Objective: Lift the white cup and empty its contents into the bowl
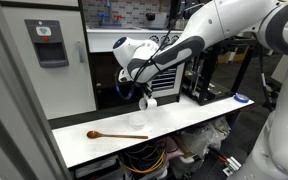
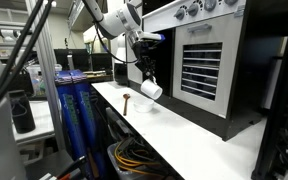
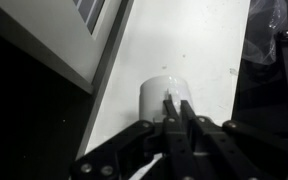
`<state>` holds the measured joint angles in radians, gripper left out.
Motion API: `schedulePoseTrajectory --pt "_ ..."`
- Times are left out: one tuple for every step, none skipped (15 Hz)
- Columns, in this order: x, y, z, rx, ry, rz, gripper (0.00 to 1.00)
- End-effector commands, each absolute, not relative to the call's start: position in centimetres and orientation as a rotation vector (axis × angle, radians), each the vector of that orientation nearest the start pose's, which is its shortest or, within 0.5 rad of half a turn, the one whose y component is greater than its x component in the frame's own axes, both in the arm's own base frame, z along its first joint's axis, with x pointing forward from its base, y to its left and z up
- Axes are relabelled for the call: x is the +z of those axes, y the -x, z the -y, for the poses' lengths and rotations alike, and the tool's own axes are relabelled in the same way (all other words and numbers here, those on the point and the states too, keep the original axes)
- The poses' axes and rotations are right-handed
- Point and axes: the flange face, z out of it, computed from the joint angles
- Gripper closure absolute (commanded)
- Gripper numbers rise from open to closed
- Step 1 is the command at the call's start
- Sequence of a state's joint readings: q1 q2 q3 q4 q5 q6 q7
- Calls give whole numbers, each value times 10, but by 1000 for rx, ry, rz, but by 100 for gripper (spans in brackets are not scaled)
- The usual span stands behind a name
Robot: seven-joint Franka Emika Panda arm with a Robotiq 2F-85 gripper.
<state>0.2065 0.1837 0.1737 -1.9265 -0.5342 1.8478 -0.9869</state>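
My gripper (image 1: 147, 93) is shut on the handle of the white cup (image 1: 150, 102) and holds it above the white counter. In an exterior view the cup (image 2: 152, 89) hangs tilted on its side below the gripper (image 2: 144, 76). The wrist view shows the cup (image 3: 160, 95) pinched between my fingers (image 3: 174, 108). The shallow white bowl (image 1: 137, 121) sits on the counter just below and beside the cup. I cannot make out the bowl in the wrist view. The cup's dark contents are not visible in any view.
A brown wooden spoon (image 1: 112, 135) lies on the counter (image 1: 199, 115) in front of the bowl; it also shows in an exterior view (image 2: 128, 99). A blue object (image 1: 242, 98) sits at the counter's far end. An oven front (image 2: 204, 65) stands behind the counter.
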Motion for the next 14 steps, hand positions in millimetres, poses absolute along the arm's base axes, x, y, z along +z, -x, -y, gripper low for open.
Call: schedulePoseTrajectory --pt "387 -553 -184 -591 -1876 -1941 98" --pt "386 -553 -187 -602 -1869 -1944 98" --pt "385 -551 -189 -616 -1862 -1948 98" --pt "385 -550 -191 -625 -1858 -1951 98" --pt "385 -550 -193 -631 -1854 -1954 98" --pt "384 -549 -194 -637 -1850 -1957 98" --pt "382 -549 -195 -647 -1845 -1958 98" --pt "380 -549 -196 -658 -1841 -1959 98" --pt "378 -550 -196 -668 -1837 -1962 98" --pt "376 -550 -196 -676 -1832 -1964 98" --pt "374 -550 -195 -686 -1827 -1965 98" --pt "372 -551 -195 -695 -1823 -1964 98" --pt "371 -551 -195 -705 -1816 -1963 98" --pt "369 -552 -195 -713 -1811 -1959 98"
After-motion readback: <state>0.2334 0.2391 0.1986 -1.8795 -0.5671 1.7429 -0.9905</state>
